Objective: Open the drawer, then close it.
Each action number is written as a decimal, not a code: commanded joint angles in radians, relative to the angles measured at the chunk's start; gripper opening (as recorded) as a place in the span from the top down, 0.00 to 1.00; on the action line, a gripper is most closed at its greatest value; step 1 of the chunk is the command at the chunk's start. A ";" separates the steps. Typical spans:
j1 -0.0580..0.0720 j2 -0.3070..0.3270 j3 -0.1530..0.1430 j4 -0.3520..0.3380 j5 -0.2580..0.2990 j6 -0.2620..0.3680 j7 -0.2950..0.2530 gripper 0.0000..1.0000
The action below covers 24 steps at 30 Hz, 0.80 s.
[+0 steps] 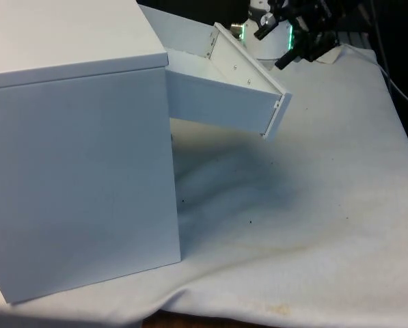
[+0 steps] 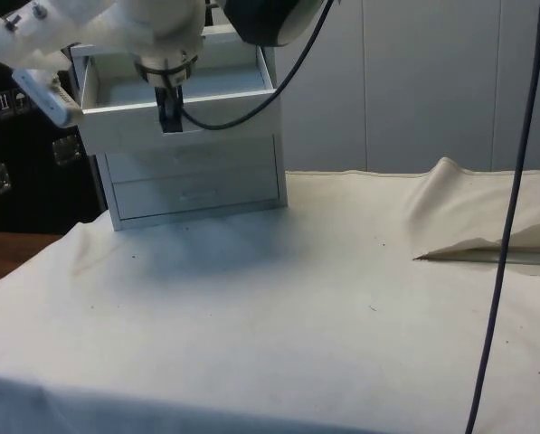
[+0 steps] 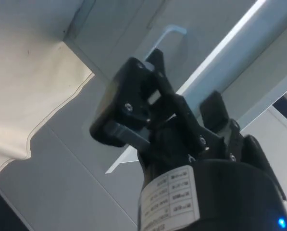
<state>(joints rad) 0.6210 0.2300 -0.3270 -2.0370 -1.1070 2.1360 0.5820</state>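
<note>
Gripper (image 2: 169, 116) of mine hangs at the front panel of the top drawer (image 2: 175, 86), fingers pointing down at 6 o'clock across the panel's middle in the side view. My fingers are apart, and they do not have the handle (image 3: 169, 36); the wrist view puts that thin bent bar just beyond my fingertips, against the pale panel.

That drawer is pulled well out of the white chest (image 1: 74, 150). In the front view it juts from the chest's top toward 3 o'clock, its open end hanging over the cloth (image 1: 313, 225), with my gripper (image 1: 299, 37) past its far corner, near 1 o'clock.

I judge the opening done and backing away next, before the closing push. If I press off-centre or at an angle, the drawer could twist and jam in its runners. If I push too hard, the whole chest may slide on the cloth instead of the drawer going in. My fingers could also slip off the panel's lower edge.
</note>
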 commanded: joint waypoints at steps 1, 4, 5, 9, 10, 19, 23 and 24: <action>0.000 -0.006 0.000 -0.006 -0.001 0.003 0.000 0.31; 0.000 0.000 0.000 0.000 0.000 0.000 0.001 0.15; 0.000 -0.006 0.000 -0.005 -0.001 0.002 0.000 0.15; 0.005 0.004 0.010 0.003 0.003 -0.009 0.007 0.00; 0.005 0.006 0.013 0.005 0.004 -0.010 0.009 0.00; 0.003 0.051 0.058 0.024 0.007 -0.032 0.059 0.00; 0.003 0.071 0.070 0.030 0.005 -0.033 0.080 0.00; 0.002 0.086 0.075 0.032 0.002 -0.031 0.097 0.00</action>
<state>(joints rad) 0.6210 0.3100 -0.2520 -2.0080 -1.1070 2.1040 0.6760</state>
